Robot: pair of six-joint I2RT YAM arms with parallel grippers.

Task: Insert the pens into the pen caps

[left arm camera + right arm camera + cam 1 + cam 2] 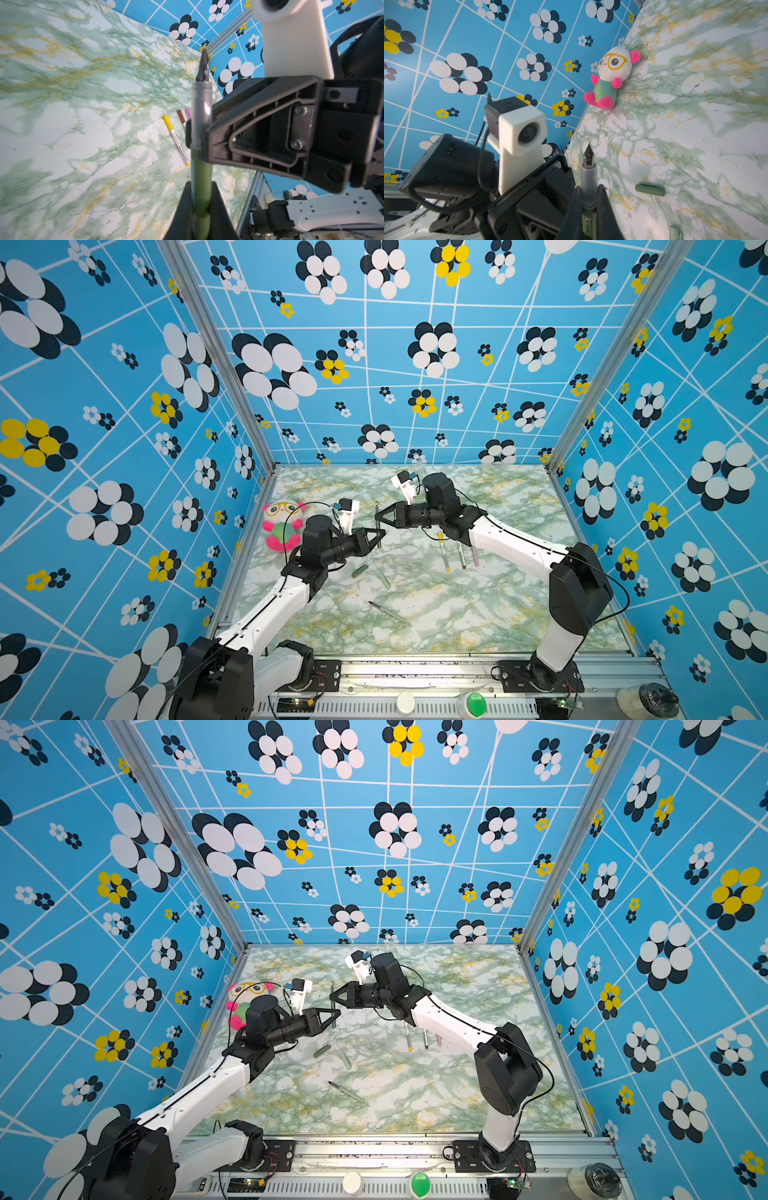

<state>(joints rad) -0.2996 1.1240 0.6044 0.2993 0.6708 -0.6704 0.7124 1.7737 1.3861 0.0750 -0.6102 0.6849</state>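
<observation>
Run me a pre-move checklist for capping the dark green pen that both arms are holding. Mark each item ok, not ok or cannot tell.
1. Left gripper shut on the dark green pen: ok.
2. Right gripper shut on the same pen, further towards the nib: ok.
3. Nib bare and ready to take a cap: ok.
4. Dark green cap lying on the table with nothing on it: ok.
5. Which end of that cap is the open one: cannot tell.
6. One gripper free to fetch the cap: not ok, as both are clamped on the pen.
</observation>
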